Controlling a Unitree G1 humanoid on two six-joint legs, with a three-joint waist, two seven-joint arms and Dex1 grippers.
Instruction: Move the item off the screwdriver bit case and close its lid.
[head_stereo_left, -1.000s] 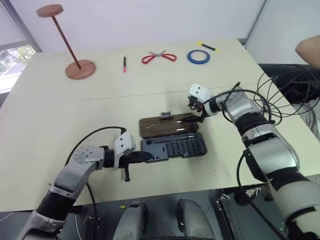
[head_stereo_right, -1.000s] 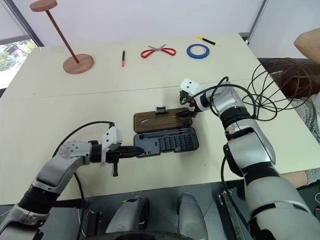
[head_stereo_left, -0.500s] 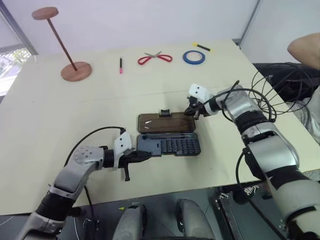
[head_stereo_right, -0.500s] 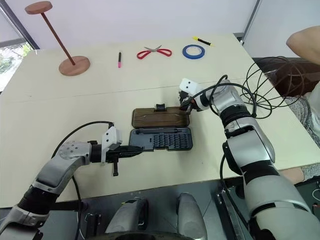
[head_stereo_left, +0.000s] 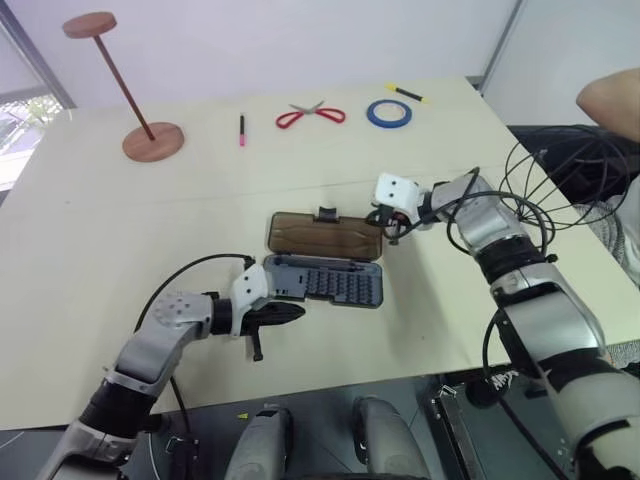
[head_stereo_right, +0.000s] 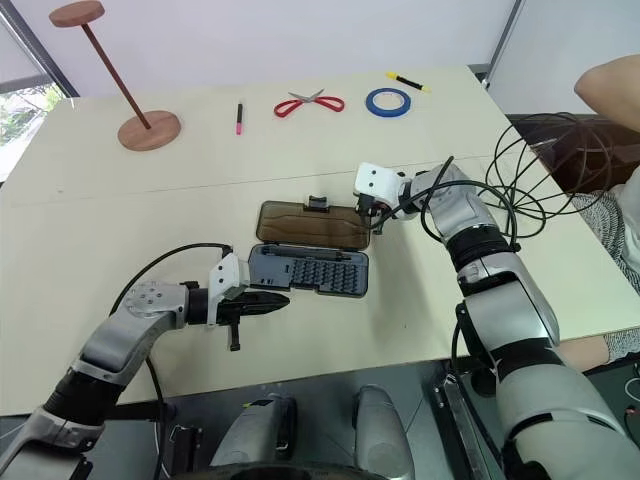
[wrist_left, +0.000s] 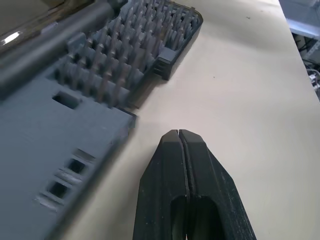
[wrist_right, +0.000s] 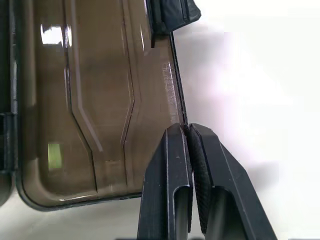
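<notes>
Now the screwdriver bit case lies open on the table; the right gripper pinches the edge of its brown lid; the left gripper, fingers together, rests beside the tray; the item sits near the table's front edge.

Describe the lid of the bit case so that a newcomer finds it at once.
On the beige table, find the open screwdriver bit case near the front edge. The lid lies just behind it: the smoky-brown see-through panel, with the right gripper shut on its edge.
</notes>
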